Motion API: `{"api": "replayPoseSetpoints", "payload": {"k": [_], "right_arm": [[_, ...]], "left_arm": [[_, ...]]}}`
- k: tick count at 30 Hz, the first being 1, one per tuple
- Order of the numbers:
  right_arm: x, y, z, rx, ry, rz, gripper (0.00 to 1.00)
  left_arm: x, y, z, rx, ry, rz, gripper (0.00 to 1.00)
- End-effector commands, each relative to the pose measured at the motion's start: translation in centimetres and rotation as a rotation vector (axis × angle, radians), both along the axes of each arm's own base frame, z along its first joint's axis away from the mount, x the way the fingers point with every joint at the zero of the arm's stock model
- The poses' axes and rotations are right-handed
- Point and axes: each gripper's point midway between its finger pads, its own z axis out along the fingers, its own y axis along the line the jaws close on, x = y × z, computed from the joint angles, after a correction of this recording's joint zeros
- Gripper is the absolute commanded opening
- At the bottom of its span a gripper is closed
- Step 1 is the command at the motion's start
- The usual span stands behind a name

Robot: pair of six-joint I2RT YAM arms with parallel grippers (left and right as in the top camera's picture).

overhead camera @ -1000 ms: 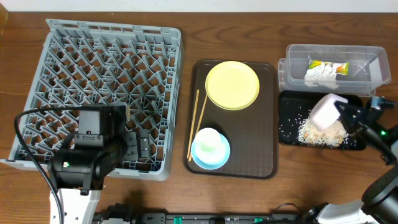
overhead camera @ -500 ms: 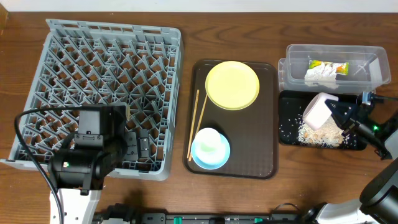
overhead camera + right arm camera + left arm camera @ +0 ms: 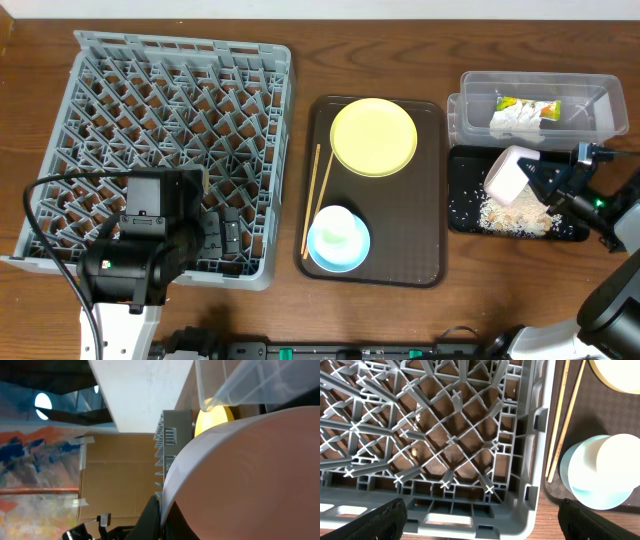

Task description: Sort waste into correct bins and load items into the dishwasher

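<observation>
My right gripper [image 3: 537,180] is shut on the rim of the white bowl [image 3: 505,178], holding it tilted on its side over the black tray [image 3: 462,218], where the beige crumbs [image 3: 515,215] lie. The bowl fills the lower right of the right wrist view [image 3: 240,475]. The clear tub [image 3: 470,100] holds the wrapper [image 3: 527,104] and the tissue [image 3: 514,123]. The yellow-green plate [image 3: 373,137], chopsticks [image 3: 315,195], and blue bowl [image 3: 325,258] with the white cup [image 3: 338,230] in it sit on the brown tray. My left gripper [image 3: 480,525] is open and empty above the grey dish rack's [image 3: 100,60] front right corner.
The brown serving tray [image 3: 430,270] lies between the rack and the bins. The left wrist view shows the rack's lattice [image 3: 470,460], the chopsticks [image 3: 567,415] and the blue bowl [image 3: 585,495] with the cup [image 3: 620,460]. A cable loops over the rack's front left.
My right gripper has carried the white bowl left and slightly back over the black tray. The left arm has not moved.
</observation>
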Motion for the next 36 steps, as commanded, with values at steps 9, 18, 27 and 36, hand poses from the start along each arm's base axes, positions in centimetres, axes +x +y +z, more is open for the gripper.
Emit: {"api": "replayPoseSetpoints", "payload": {"k": [9, 18, 27, 36], "right_arm": [[-0.1, 3.7, 4.2, -0.015, -0.151, 0.125, 0.01], [0.4, 11.8, 10.4, -0.372, -0.404, 0.290, 0.01], [2.5, 19.2, 4.4, -0.962, -0.396, 0.335, 0.01], [3.7, 24.6, 1.0, -1.405, -0.629, 0.430, 0.01]], "left_arm": [[0.2, -0.1, 0.7, -0.008, -0.017, 0.006, 0.96], [0.2, -0.1, 0.7, -0.008, -0.018, 0.006, 0.96], [0.2, -0.1, 0.7, -0.008, -0.018, 0.006, 0.96], [0.2, -0.1, 0.7, -0.007, -0.018, 0.005, 0.96]]}}
